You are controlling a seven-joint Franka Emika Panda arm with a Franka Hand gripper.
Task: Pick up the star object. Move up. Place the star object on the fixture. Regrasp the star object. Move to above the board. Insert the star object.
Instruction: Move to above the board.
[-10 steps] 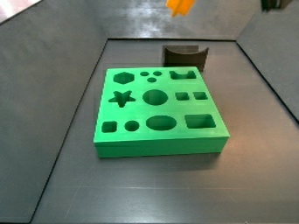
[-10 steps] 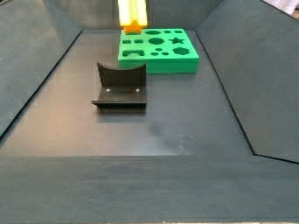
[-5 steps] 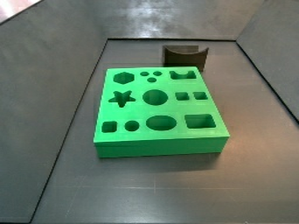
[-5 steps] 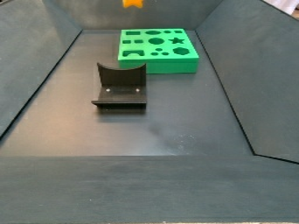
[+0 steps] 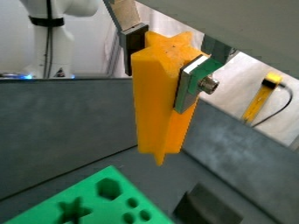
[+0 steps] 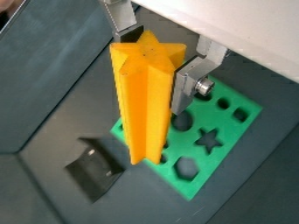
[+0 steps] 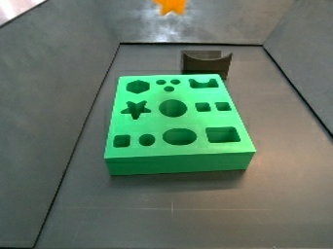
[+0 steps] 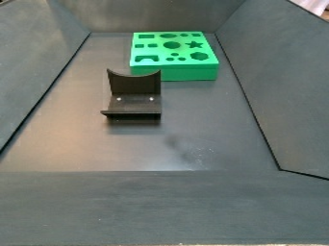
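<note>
The gripper (image 6: 158, 72), high above the bright green cut-out board (image 6: 222, 131), has its fingers (image 6: 191, 83) clamped on the long orange-yellow star-ended plastic prism (image 6: 142, 96), held upright, probably for insertion.

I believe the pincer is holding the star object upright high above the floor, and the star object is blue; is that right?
Not quite: the star object is orange-yellow, not blue, as both wrist views show. The rest holds: the pincer grips it upright between its silver fingers, well above the green board and the fixture on the floor.
</note>
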